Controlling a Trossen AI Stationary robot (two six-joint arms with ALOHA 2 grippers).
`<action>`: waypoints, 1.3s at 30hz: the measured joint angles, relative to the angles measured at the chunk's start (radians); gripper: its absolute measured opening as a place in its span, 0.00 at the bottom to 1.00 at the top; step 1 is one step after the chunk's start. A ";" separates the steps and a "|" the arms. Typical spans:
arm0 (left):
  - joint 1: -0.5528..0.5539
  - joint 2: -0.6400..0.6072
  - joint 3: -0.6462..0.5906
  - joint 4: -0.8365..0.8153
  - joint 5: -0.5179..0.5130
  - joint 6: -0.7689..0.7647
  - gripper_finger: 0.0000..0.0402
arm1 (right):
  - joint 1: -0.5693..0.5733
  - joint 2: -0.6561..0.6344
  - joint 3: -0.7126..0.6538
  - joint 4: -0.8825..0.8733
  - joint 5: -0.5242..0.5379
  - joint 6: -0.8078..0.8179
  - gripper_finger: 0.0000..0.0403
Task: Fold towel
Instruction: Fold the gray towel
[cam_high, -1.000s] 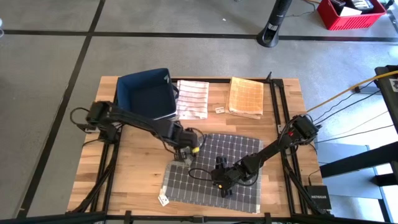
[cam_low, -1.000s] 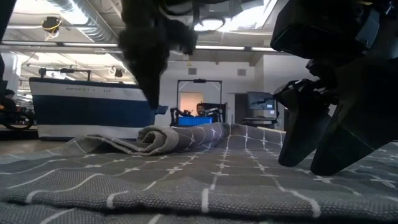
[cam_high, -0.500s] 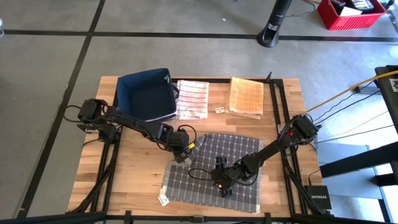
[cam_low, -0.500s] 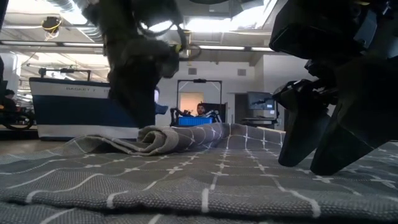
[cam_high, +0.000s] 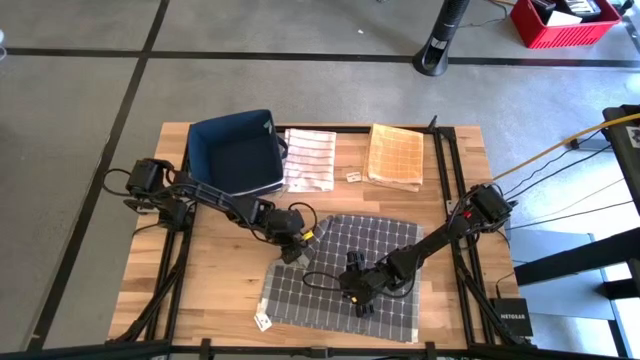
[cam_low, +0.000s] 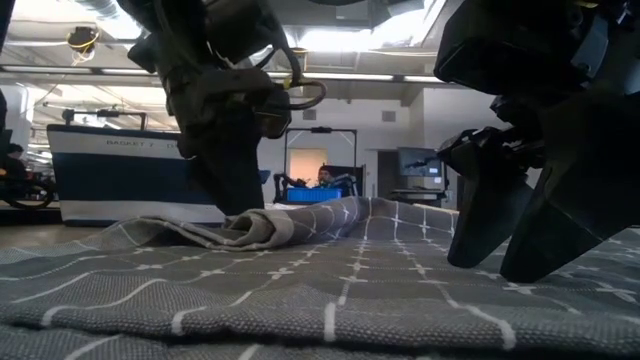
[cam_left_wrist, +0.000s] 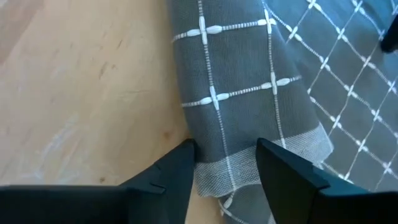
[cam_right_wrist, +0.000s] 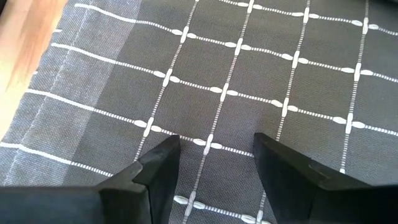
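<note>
A grey towel (cam_high: 345, 268) with a white grid lies spread on the wooden table, its far left corner folded over into a low roll (cam_low: 268, 224). My left gripper (cam_left_wrist: 224, 149) is open just above that folded corner, one finger on each side of the hemmed edge (cam_left_wrist: 239, 171). Whether the fingers touch the cloth, I cannot tell. My right gripper (cam_right_wrist: 214, 146) is open over the flat middle of the towel (cam_right_wrist: 249, 74), toward the table's near edge. My right gripper's two open fingertips (cam_low: 470, 258) come down slanting from above onto the flat upper face of the towel near its middle. The cloth there lies flat on the table and nothing is between the fingers.
A dark blue basket (cam_high: 235, 152) stands at the far left. Beside it lie a folded white striped towel (cam_high: 308, 160) and a folded orange towel (cam_high: 396, 155). A white tag (cam_high: 263, 321) sticks out at the grey towel's near left corner. Bare wood shows left of the towel.
My left gripper has opened, shifted a little toward the table's near edge and come down beside the folded corner. The rolled corner lies where it lay. My right gripper has kept still.
</note>
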 joint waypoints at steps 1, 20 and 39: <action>0.000 0.000 0.000 -0.002 0.000 0.011 0.39 | 0.000 0.000 0.000 0.000 0.000 0.000 0.51; 0.062 -0.095 0.103 -0.428 -0.174 0.132 0.01 | -0.001 0.000 0.001 0.004 0.006 -0.001 0.51; 0.119 -0.103 0.118 -0.544 -0.333 0.320 0.12 | 0.000 0.000 0.000 0.008 0.000 -0.001 0.51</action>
